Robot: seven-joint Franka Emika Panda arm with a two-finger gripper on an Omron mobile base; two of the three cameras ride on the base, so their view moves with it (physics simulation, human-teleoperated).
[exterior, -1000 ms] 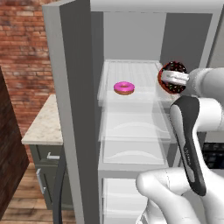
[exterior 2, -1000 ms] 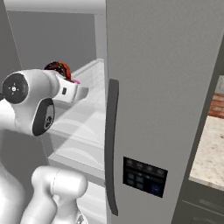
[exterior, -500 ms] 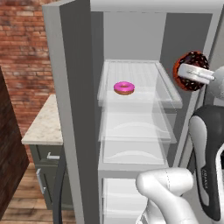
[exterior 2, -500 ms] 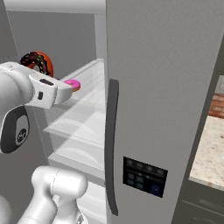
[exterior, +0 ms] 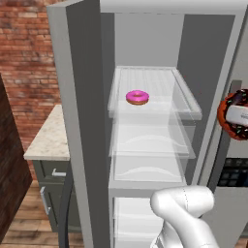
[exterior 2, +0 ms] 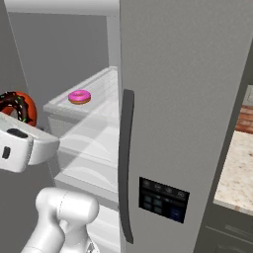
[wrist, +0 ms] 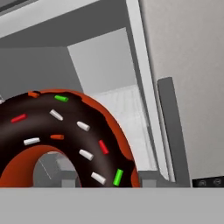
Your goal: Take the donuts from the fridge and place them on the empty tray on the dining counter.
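Note:
My gripper (exterior: 237, 115) is shut on the chocolate-iced donut (exterior: 226, 127), which hangs in the air outside the fridge (exterior: 80, 121), in front of its right door. From the right base the same donut (exterior 2: 23, 105) shows at the far left above my white hand. It sits close up in the hand view, the donut (wrist: 74, 135) with coloured sprinkles, standing on edge. The pink-iced donut (exterior: 137, 97) lies on the upper glass shelf (exterior: 189, 104), also seen as the pink donut (exterior 2: 79, 96) from the right. The tray and the dining counter are out of view.
The fridge's shut right door (exterior 2: 183, 99) carries a long dark handle (exterior 2: 126, 163) and a control panel (exterior 2: 163, 201). Its left door (exterior: 72, 145) stands open. A beige counter on dark cabinets (exterior: 48, 140) and a brick wall (exterior: 29, 58) lie to the left.
My gripper has drawn back out of the fridge with the chocolate donut, moving right in the left base view and away from the shelf. The pink donut has stayed put.

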